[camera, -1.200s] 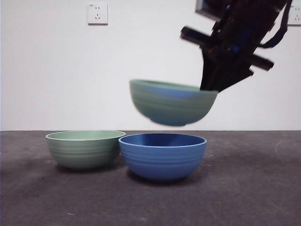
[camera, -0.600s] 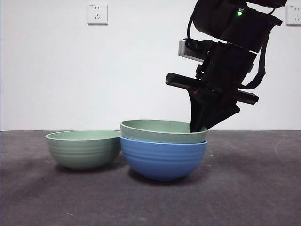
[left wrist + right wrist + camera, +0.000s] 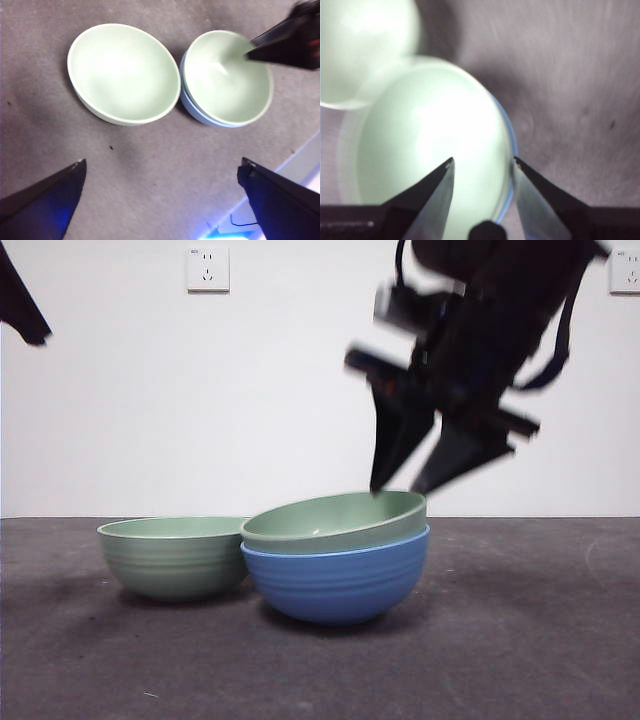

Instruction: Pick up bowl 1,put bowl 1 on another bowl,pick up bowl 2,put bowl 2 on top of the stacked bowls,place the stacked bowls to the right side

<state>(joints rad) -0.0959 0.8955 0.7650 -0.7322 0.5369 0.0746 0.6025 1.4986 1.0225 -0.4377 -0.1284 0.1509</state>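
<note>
Your right gripper (image 3: 400,490), jaws spread and empty, hangs just above the pale green ribbed bowl (image 3: 335,522) nested tilted in the round blue ribbed bowl (image 3: 335,580) at frame centre. That tilt could let the stack rock or slide. The second pale green bowl (image 3: 175,555) touches it at left. Your left gripper (image 3: 160,185) hovers wide open.

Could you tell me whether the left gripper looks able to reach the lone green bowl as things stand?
Probably yes: the left gripper, jaws open, hangs above the lone green bowl, nothing between them; the right gripper is over the stacked pair.
</note>
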